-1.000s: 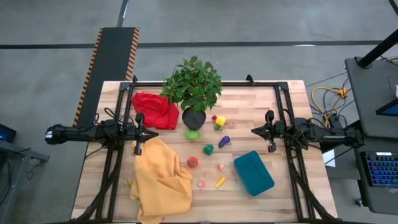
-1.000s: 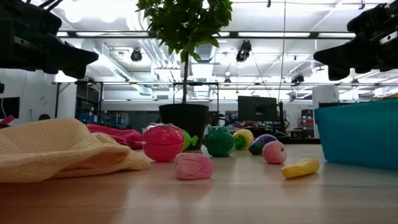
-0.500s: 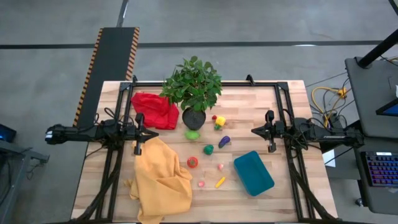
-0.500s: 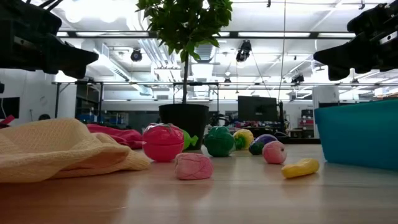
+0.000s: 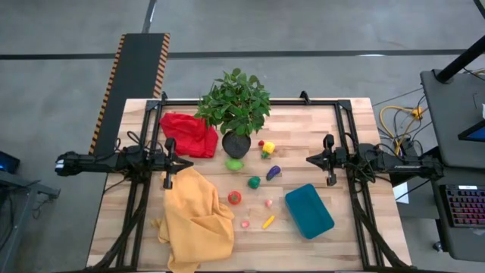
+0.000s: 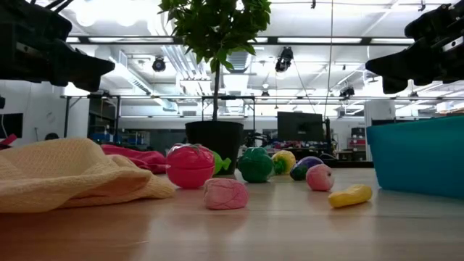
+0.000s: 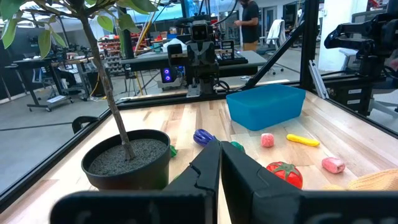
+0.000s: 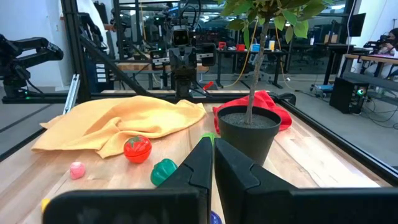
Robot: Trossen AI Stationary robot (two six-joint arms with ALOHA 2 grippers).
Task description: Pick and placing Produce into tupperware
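Note:
The teal tupperware (image 5: 308, 211) sits on its base at the table's near right. The toy produce lies loose on the wood to its left: a red tomato (image 5: 235, 198), a green piece (image 5: 254, 182), a purple one (image 5: 273, 173), a yellow-and-red one (image 5: 267, 147), a light green one (image 5: 234, 163), two small pink ones (image 5: 268, 203) and a yellow one (image 5: 268, 222). My left gripper (image 5: 168, 163) hovers shut above the table's left side, over the yellow cloth's far edge. My right gripper (image 5: 328, 161) hovers shut above the right side, beyond the tupperware. Neither touches anything.
A potted plant (image 5: 236, 114) stands at the far middle, just beyond the produce. A red cloth (image 5: 188, 134) lies to the plant's left, and a crumpled yellow cloth (image 5: 197, 216) covers the near left. Bare wood shows between the produce and the tupperware.

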